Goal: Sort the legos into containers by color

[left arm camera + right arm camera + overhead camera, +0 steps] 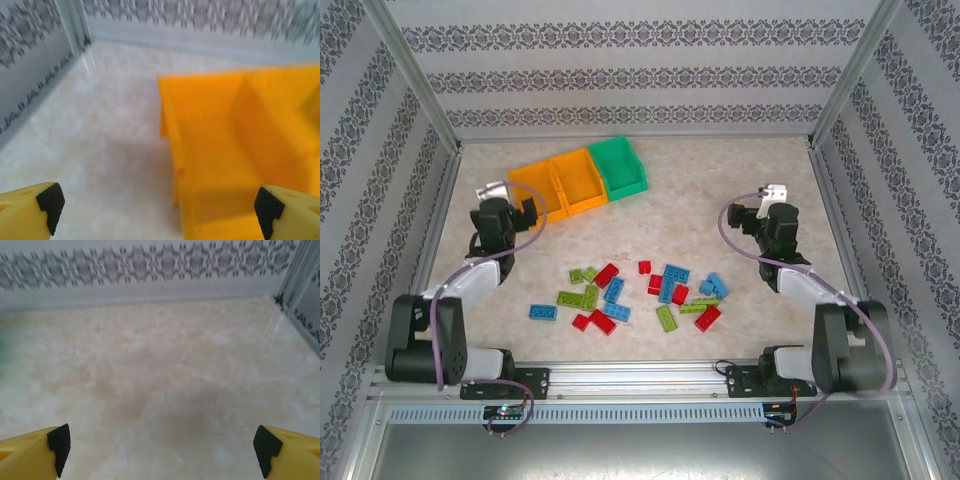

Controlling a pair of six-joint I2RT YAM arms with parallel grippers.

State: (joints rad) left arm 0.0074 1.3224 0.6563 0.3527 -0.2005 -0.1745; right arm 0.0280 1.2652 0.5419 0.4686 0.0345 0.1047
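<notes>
The legos lie scattered on the table's near middle: red ones (607, 275), blue ones (672, 280) and lime green ones (666, 318). The containers stand joined in a row at the back left, two orange bins (538, 190) (577, 180) and one green bin (618, 165). My left gripper (526, 209) hovers open at the near end of the leftmost orange bin (235, 150). In the left wrist view the left gripper (159, 210) has nothing between its fingertips (50, 204). My right gripper (742, 215) (162, 447) stands open over bare table, right of the legos.
Patterned walls with metal posts (415, 85) close in the table on three sides. Bare marble-like table (720, 180) stretches between the bins and the right arm. A faint green blur (1, 352) shows at the left edge of the right wrist view.
</notes>
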